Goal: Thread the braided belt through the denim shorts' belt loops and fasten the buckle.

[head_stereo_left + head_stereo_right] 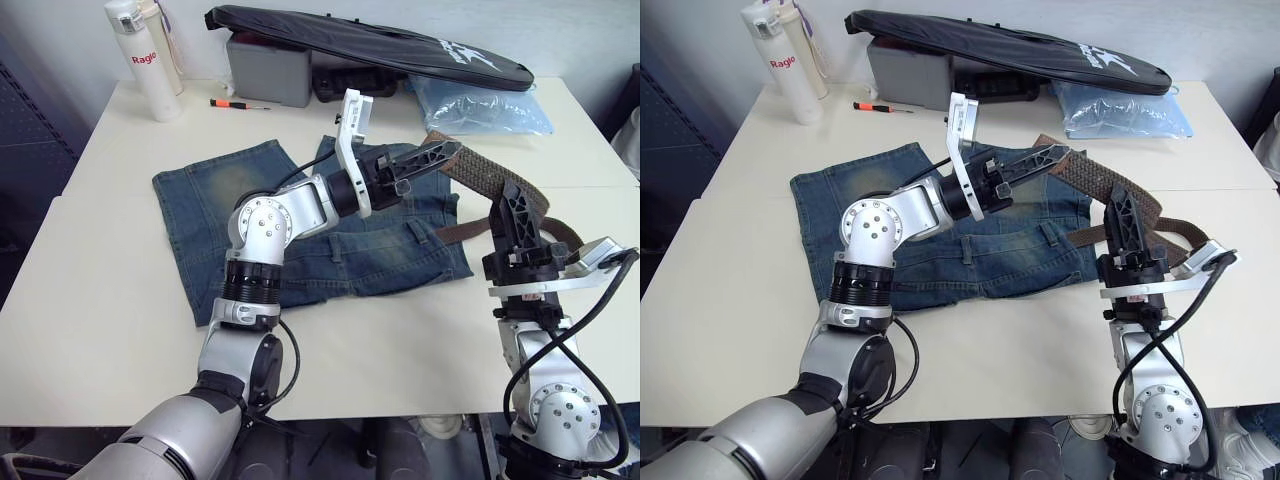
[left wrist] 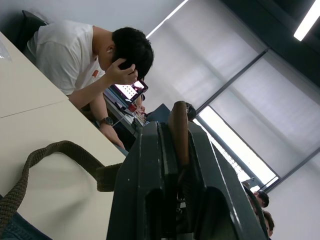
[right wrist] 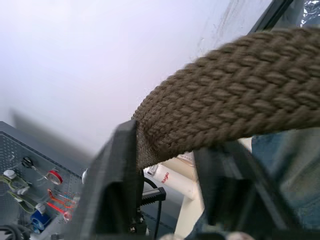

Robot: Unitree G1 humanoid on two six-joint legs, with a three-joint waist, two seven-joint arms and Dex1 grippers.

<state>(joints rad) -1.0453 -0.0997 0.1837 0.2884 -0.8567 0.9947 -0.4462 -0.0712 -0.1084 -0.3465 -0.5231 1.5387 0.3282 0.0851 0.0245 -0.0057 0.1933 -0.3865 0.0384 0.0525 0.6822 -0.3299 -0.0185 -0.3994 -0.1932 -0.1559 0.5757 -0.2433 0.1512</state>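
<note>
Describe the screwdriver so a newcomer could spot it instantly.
Start at the white table and go to its far edge, on the robot's left. Between the white bottle and the grey case lies the screwdriver, flat on the tabletop. It is the only thin item there, with an orange-and-black handle.

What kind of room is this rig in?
Probably an office-style lab or workshop. A person sits at a neighbouring desk by a laptop, large blinded windows run along one wall, and a pegboard with hand tools stands to the left of the white table.
</note>
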